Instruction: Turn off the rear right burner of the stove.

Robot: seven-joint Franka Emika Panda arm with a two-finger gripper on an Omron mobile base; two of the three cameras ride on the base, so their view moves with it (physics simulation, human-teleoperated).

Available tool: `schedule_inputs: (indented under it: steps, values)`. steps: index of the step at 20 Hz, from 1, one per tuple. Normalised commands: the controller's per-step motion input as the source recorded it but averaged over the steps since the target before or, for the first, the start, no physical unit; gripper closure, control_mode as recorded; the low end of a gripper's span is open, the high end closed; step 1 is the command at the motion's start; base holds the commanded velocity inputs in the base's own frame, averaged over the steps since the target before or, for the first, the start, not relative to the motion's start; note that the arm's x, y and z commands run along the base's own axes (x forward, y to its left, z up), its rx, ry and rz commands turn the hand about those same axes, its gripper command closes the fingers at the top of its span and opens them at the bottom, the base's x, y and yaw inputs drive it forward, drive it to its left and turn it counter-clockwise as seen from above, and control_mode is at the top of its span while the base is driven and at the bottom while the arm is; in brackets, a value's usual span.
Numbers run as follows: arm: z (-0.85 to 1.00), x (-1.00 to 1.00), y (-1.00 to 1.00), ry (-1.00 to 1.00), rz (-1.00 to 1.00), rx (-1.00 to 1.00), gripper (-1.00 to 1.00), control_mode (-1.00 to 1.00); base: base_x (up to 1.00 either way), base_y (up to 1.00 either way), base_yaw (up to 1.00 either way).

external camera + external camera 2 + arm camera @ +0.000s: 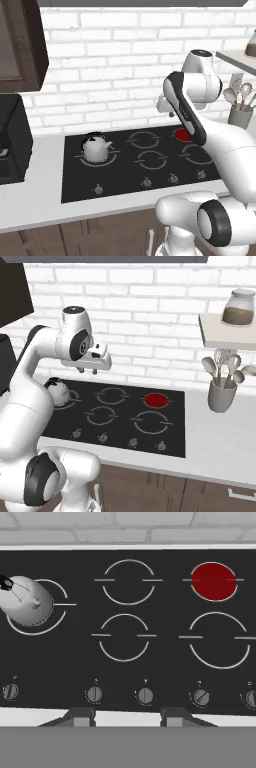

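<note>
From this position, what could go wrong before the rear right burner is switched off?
1. The five knobs sit in a close row and look alike; the gripper, hovering above the stove, might turn the wrong one.
2. The rear right burner glows red, so a low pass over it may be unsafe.
3. The kettle stands on the left burner; a wide swing could knock it.

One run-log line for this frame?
claw open, above stove | rear right burner red, on | kettle left burner | knobs untouched
</note>
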Motion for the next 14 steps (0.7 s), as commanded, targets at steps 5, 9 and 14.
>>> schedule_inputs:
  steps: [5,9,14]
  values:
    - [-0.09,-0.23,-0.37,0.0,-0.04,0.03,-1.0,-1.0,0.0,0.0,0.0]
    - [-0.24,-0.32,-0.73,0.0,-0.1,0.02,-1.0,-1.0,0.0,0.0,0.0]
    - [-0.33,-0.4,-0.8,0.01,-0.14,0.01,-1.0,-1.0,0.0,0.0,0.0]
